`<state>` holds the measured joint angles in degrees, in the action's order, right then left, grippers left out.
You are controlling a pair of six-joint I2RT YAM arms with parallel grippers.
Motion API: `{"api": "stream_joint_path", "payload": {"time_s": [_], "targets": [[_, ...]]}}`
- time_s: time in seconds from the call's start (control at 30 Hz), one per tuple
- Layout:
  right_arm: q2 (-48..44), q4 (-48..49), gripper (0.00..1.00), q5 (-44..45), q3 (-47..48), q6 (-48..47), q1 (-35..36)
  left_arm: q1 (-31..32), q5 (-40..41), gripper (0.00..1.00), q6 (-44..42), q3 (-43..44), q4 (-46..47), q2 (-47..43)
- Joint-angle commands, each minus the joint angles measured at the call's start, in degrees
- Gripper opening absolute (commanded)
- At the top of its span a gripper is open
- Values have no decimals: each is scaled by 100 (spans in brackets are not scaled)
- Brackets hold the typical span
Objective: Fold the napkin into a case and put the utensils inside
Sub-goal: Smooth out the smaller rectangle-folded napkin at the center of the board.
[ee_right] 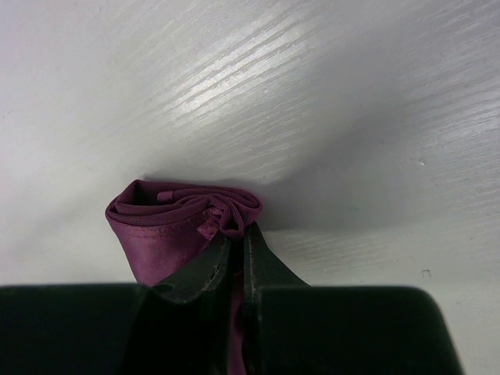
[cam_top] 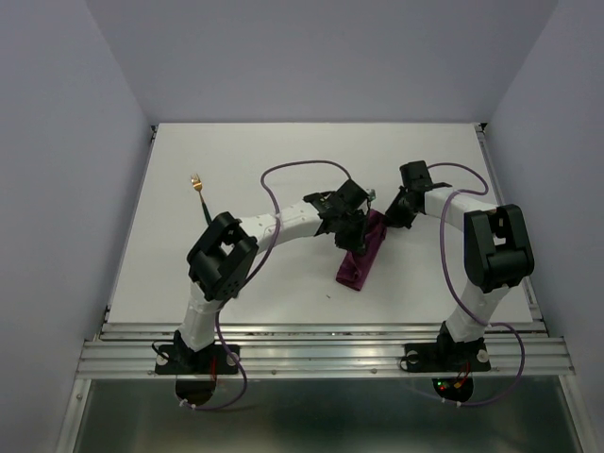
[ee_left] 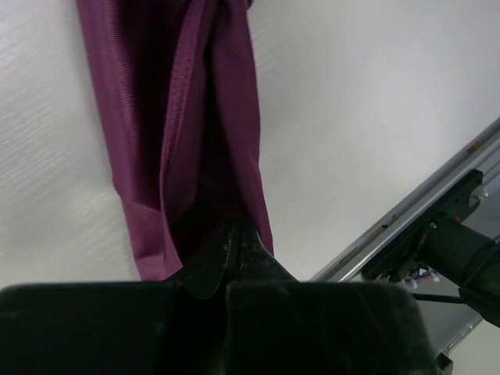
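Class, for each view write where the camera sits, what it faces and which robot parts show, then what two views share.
Top external: above and behind the bases, looking down at the table; left arm, right arm, napkin, fork.
Left wrist: on the left arm, looking along the left gripper, shut on the napkin.
Right wrist: on the right arm, facing the napkin's bunched end past the right gripper.
Shared: all show the napkin.

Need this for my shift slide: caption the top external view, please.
Left gripper and right gripper pinch the folded purple napkin; a gold-tipped utensil lies far left.
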<state>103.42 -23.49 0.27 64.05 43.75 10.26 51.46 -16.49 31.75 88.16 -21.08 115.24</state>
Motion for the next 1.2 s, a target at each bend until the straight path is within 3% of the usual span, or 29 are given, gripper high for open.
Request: {"api": "stream_joint_path", "payload": {"time_s": [0.0, 0.4, 0.63, 0.9, 1.17], "targets": [[-146, -271, 1, 228, 116, -42, 37, 101, -486, 0, -55, -27, 315, -11], [-216, -271, 1, 228, 72, -42, 37, 329, -505, 0, -10, 52, 456, 350], [-225, -262, 1, 228, 64, -42, 37, 452, -4, 0, -406, 728, -361, 622], [-252, -271, 1, 236, 64, -59, 37, 461, -249, 0, -714, 1001, -406, -229], [-252, -271, 1, 228, 64, -68, 37, 93, -197, 0, -504, 335, -116, -704]]}}
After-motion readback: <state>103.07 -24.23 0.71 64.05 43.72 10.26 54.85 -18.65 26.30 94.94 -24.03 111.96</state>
